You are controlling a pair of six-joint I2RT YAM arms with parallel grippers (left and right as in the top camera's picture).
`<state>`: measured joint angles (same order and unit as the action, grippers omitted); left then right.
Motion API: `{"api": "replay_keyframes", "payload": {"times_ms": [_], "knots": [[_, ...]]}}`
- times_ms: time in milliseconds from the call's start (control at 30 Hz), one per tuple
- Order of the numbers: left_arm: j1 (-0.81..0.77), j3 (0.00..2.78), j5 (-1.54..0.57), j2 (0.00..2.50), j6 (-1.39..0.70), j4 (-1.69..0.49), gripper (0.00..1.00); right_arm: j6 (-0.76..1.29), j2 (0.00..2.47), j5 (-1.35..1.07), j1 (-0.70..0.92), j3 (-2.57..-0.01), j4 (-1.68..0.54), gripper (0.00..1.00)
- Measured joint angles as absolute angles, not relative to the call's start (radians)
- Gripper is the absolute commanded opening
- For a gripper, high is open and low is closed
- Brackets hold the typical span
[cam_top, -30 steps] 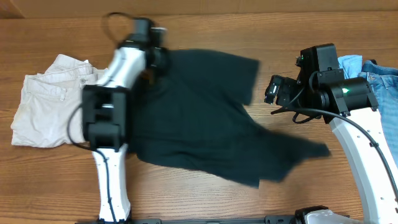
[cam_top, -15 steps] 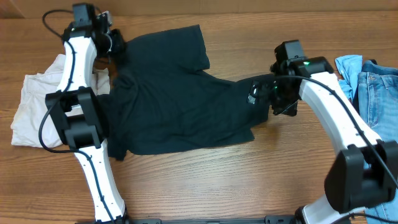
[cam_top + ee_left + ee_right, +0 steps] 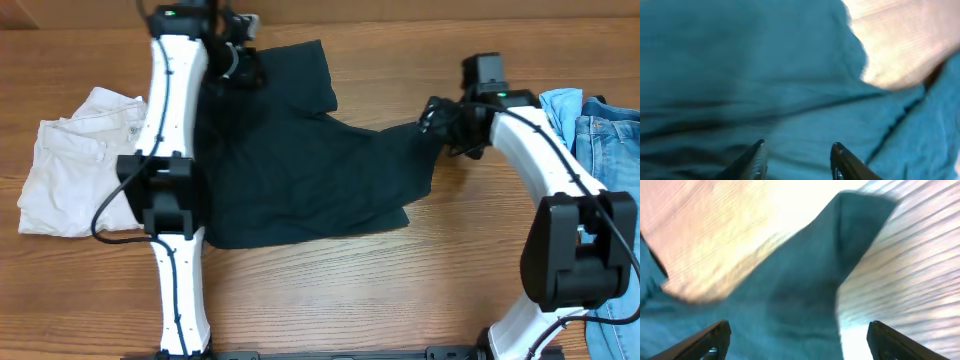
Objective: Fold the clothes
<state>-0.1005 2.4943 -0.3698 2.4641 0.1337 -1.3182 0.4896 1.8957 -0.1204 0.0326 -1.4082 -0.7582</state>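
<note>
Navy T-shirt (image 3: 300, 150) lies spread on the wooden tabletop (image 3: 400, 290), its left edge hidden under the left arm (image 3: 170, 110). Jeans (image 3: 612, 128) to its right are cut off by the frame. Both wrist views are blurred. Left hand (image 3: 240, 60), fingers partly apart, is over the shirt's top-left corner. The right hand (image 3: 433, 116), fingers wide apart, is over its right tip. Whether either touches the cloth is unclear.

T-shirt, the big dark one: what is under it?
The wooden table shows along the edges of the T-shirt, so the shirt lies on that. Anything beneath its middle is covered by the cloth and cannot be seen.
</note>
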Motion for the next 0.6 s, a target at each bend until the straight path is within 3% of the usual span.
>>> {"api": "replay_keyframes", "payload": {"times_ms": [133, 233, 433, 600], "knots": [[-0.186, 2.494, -0.311, 2.464, 0.145, -1.369, 0.47, 0.476, 1.922, -0.177, -0.017, -1.408, -0.762, 0.96], [-0.201, 2.494, -0.262, 2.464, 0.121, -1.457, 0.40, 0.414, 1.978, -0.242, -0.011, -1.409, -0.862, 0.96], [-0.168, 2.502, -0.228, 2.465, 0.112, -1.663, 0.38, 0.289, 1.985, -0.378, -0.010, -1.408, -1.116, 0.93], [-0.161, 2.539, -0.227, 2.446, 0.115, -1.686, 0.41, 0.209, 1.981, -0.423, 0.025, -1.408, -1.249, 0.93]]}}
